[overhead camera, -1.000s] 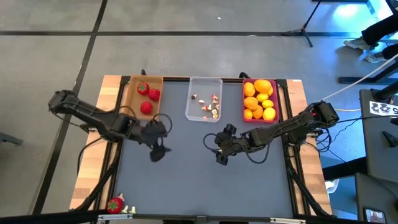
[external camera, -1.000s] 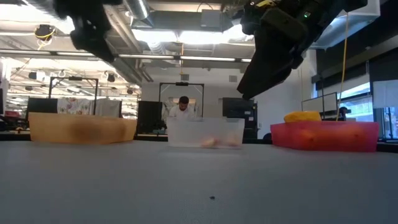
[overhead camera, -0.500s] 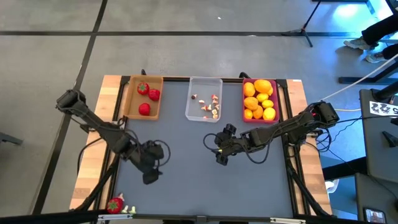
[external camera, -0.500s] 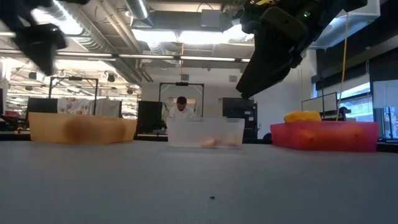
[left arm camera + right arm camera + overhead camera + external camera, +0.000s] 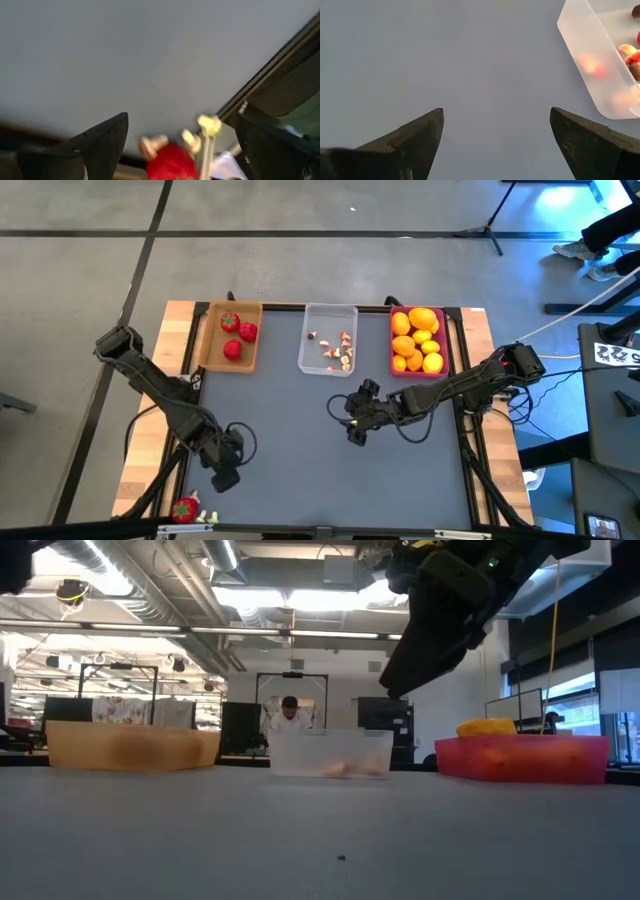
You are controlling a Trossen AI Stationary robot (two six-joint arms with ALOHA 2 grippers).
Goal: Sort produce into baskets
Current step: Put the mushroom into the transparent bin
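Grey matting covers the table (image 5: 300, 470) on which we see three baskets lined up along the far edge: a tan-brown basket (image 5: 211, 340) holding three red strawberries (image 5: 233, 352), a clear basket (image 5: 312, 360) with small mushroom-like bits (image 5: 340, 355), and a magenta basket (image 5: 393, 345) heaped with orange and yellow fruits (image 5: 417, 340). We find the left gripper (image 5: 224, 477) near the table's front left corner, its fingers spread wide and holding nothing, just short of one last strawberry (image 5: 184, 509) that lies at the corner of the matting beside a few small pale pieces (image 5: 206, 517). In the left wrist view that strawberry (image 5: 170, 162) shows between the two dark fingers (image 5: 100, 145), with the pale pieces (image 5: 205, 127) close by it. The right gripper (image 5: 353, 423) hangs above the middle of the table, in front of the clear basket, its fingers (image 5: 415, 137) also wide apart and empty. In the low view we see a person (image 5: 290, 715) standing in the room behind the clear basket.
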